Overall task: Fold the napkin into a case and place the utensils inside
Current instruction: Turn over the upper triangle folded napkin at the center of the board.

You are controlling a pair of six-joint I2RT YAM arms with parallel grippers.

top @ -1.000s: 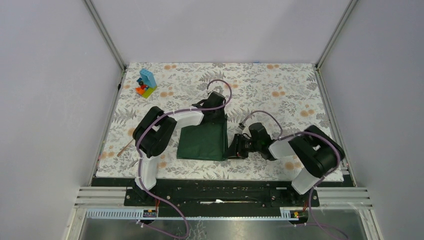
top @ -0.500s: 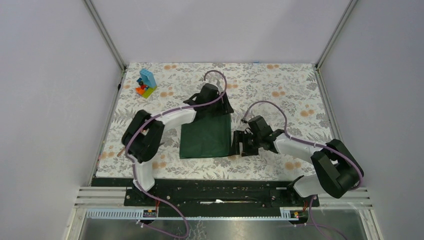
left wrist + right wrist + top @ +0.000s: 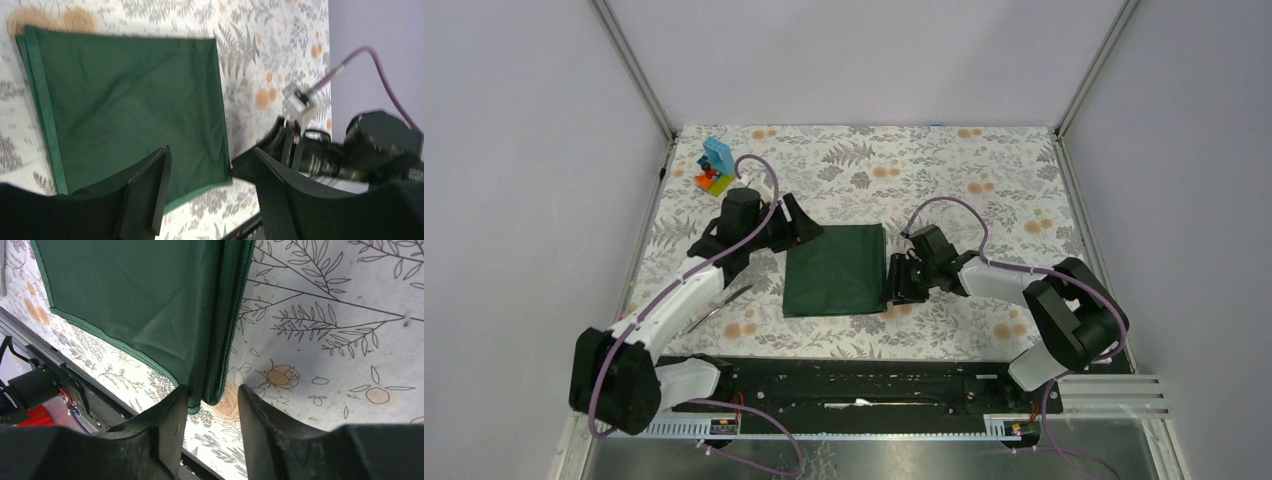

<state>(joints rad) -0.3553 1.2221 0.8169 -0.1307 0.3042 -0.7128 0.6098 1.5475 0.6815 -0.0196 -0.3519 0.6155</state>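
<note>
The green napkin (image 3: 836, 270) lies folded flat in the middle of the flowered table cloth (image 3: 984, 180). The left gripper (image 3: 210, 195) hangs near its far left corner, fingers apart and empty. The right gripper (image 3: 210, 407) has its fingers apart around the right folded edge, not pressing it.

No legible text, label or number anywhere.

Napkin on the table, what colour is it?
Plain dark green napkin, no pattern; clearest in the left wrist view.
</note>
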